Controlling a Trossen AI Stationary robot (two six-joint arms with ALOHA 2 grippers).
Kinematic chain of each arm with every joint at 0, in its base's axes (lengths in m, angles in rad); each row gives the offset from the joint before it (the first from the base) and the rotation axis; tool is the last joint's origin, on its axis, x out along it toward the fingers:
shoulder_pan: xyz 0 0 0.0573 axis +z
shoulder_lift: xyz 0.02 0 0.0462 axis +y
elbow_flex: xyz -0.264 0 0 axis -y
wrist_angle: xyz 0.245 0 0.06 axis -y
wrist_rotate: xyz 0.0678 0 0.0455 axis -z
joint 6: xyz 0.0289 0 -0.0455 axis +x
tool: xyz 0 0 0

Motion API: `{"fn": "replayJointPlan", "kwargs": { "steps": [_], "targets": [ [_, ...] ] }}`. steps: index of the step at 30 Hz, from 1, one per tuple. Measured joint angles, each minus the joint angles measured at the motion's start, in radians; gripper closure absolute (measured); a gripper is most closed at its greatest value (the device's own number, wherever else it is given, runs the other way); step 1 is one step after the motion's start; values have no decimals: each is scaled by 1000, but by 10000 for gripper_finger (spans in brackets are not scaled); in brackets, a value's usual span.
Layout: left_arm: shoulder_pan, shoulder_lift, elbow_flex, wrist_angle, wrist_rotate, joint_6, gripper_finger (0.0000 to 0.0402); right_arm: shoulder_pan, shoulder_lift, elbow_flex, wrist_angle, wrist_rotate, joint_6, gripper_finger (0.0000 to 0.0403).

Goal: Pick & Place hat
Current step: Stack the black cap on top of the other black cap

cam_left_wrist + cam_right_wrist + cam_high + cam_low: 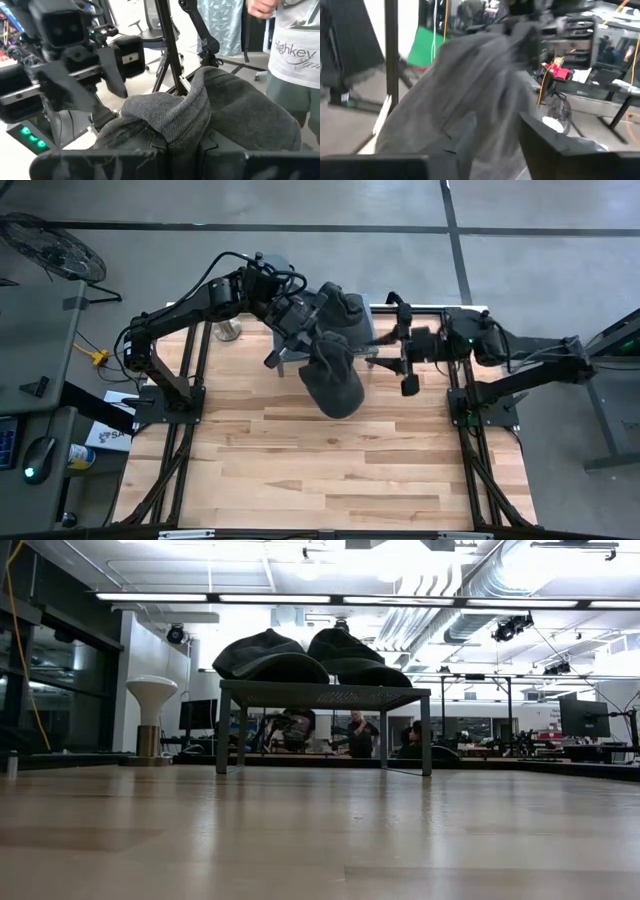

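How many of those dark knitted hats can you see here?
3. One dark knitted hat hangs from the left gripper over the wooden table. Two more lie on the small metal stand behind. Others may be hidden.

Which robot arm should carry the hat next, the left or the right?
Probably the left. The left gripper is shut on the hat, lifted over the table. The right gripper is beside the hat with its fingers apart, holding nothing.
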Motion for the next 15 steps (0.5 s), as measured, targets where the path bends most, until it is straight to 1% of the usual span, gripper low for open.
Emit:
{"fn": "replayJointPlan", "kwargs": {
  "steps": [4,8,11,15],
  "targets": [
    [0,0,0,0,-4,-29,379,-49,28,0,89,-62,137,205],
    [0,0,0,-3,-30,-40,379,-80,62,0,165,-163,285,146],
    [0,0,0,-6,-30,-42,379,-93,91,0,170,-191,325,121],
    [0,0,0,-31,-30,-43,379,-115,127,0,184,-213,324,112]
  ]
}}
